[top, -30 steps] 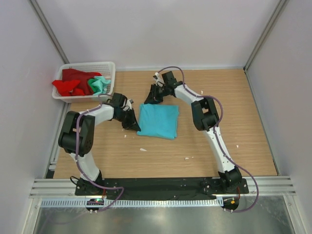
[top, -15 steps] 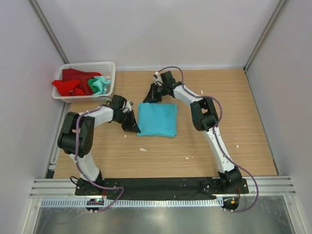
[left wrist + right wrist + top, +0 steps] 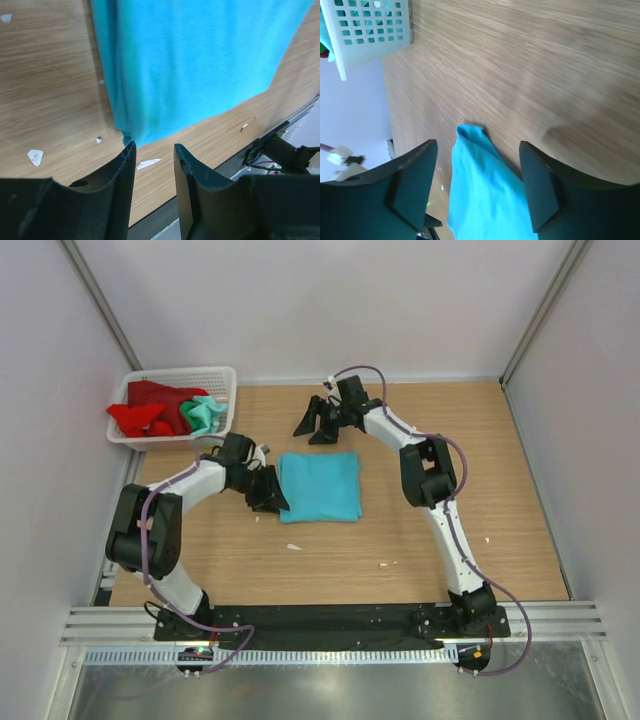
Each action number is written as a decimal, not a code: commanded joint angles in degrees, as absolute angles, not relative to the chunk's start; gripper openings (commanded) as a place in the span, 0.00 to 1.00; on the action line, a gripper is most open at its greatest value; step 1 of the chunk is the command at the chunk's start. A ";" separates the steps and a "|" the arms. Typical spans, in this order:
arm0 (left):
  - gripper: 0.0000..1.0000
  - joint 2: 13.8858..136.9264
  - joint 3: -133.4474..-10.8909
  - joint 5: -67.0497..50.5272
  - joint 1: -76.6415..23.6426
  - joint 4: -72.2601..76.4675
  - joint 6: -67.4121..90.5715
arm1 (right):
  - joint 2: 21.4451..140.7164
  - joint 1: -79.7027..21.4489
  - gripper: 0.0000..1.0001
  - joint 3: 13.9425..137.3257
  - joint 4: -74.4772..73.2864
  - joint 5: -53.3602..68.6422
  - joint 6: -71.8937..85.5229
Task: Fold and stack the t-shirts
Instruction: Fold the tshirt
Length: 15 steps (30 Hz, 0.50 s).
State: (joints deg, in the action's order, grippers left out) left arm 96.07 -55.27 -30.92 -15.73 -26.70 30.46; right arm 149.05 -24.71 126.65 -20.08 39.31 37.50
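Black plastic, two fingers each: left pincer (image 3: 268, 492) and right pincer (image 3: 316, 425).

Change noted: a second ago the left was pinched shut and the right slightly open at the left-hand edge of the folded turquoise cloth t-shirt (image 3: 320, 486), the left at its near corner and the right at its far corner. Both have since opened wider, and the right pincer has drawn back beyond the shirt's far edge. Judged meaning: the fold on this shirt is finished and released, so it can serve as the base of the stack.

Left pincer, wrist view (image 3: 154, 150): fingers partly spread, a narrow gap with nothing in it. The tips sit just short of the shirt's near left corner and appear clear of the cloth.

Right pincer, wrist view (image 3: 476, 146): fingers wide, holding nothing. It is raised over the wood, and one corner of the shirt lies below it, apart from both fingers.

Turquoise shirt: a compact rectangle, flat on the light wooden surface (image 3: 480, 470), between the two arms.

Small white scraps (image 3: 293, 546): loose on the wood near the shirt's near edge.

White plastic mesh basket (image 3: 150, 442): far left corner, well apart from the folded shirt. It contains a crumpled red cloth t-shirt (image 3: 150, 412) and a mint-green cloth t-shirt (image 3: 205, 416), neither folded yet.
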 commanded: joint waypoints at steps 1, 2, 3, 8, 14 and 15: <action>0.38 89.92 -60.72 -30.06 -15.64 -30.75 28.48 | 138.09 -22.33 0.74 125.16 -26.44 33.68 32.62; 0.38 88.78 -61.95 -29.71 -15.64 -32.41 28.13 | 135.64 -21.28 0.78 124.72 -28.20 32.01 31.65; 0.38 87.90 -62.48 -29.18 -15.64 -33.13 27.95 | 134.48 -20.66 0.84 123.41 -29.69 29.21 29.55; 0.40 81.22 -62.67 -27.51 -15.47 -36.21 27.95 | 126.93 -16.97 0.92 113.33 -34.89 25.75 25.32; 0.40 74.55 -58.46 -28.30 -15.03 -36.74 29.18 | 122.52 -15.38 0.89 101.62 -31.47 28.03 22.42; 0.40 73.92 -58.10 -28.30 -14.94 -36.91 29.18 | 122.26 -15.47 0.88 99.25 -31.03 28.82 22.15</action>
